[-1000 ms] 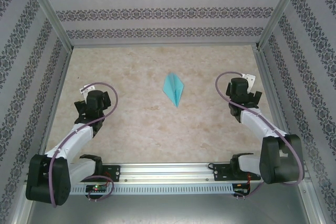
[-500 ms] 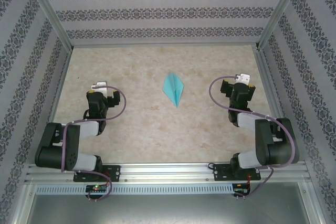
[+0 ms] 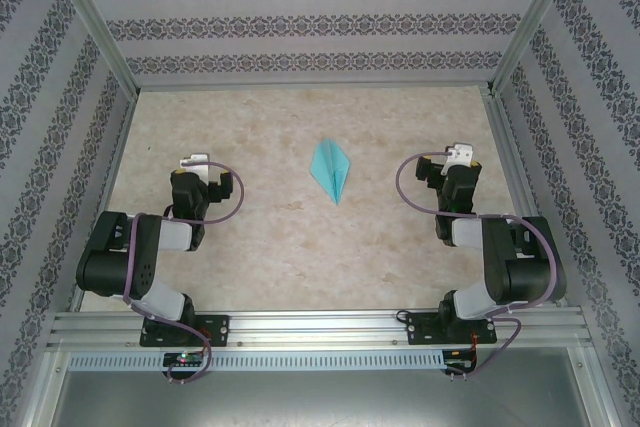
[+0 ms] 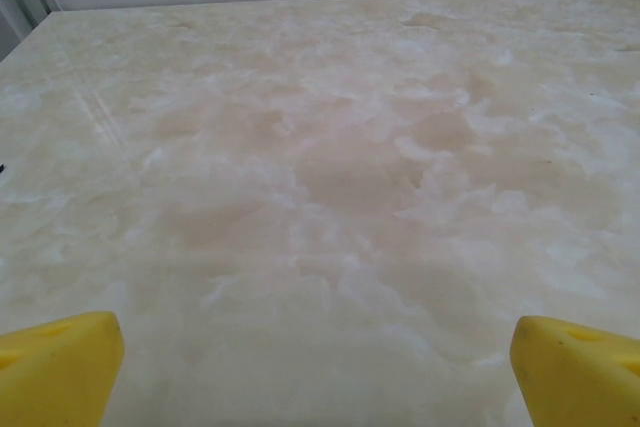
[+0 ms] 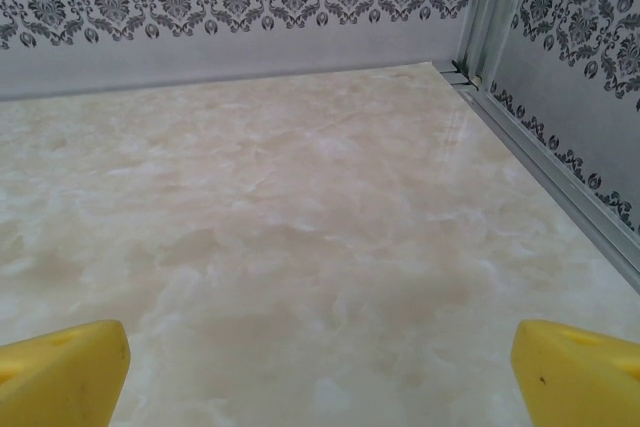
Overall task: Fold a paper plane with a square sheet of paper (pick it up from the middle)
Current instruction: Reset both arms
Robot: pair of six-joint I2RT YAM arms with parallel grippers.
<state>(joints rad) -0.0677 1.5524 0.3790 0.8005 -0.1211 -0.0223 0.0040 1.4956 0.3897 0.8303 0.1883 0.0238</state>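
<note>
The square sheet of paper lies folded into a turquoise paper plane (image 3: 331,172) flat on the marble-patterned table (image 3: 300,247), its sharp tip pointing toward the arms. My left gripper (image 3: 196,169) hangs well to the plane's left, my right gripper (image 3: 457,162) well to its right, both apart from it. In the left wrist view the left gripper (image 4: 320,372) is open, its yellow fingertips (image 4: 60,362) far apart over bare table. The right wrist view has the right gripper (image 5: 320,372) open the same way, with yellow fingertips (image 5: 575,367) at the lower corners and nothing between them.
Patterned walls with aluminium posts (image 3: 95,32) enclose the table on three sides. A metal rail (image 5: 550,177) runs along the right edge near my right gripper. The arm bases sit on a rail (image 3: 320,332) at the near edge.
Both arms have moved forward, away from the near edge, elbows drawn in. The grippers shifted slightly toward the far wall. The paper plane has not moved.
</note>
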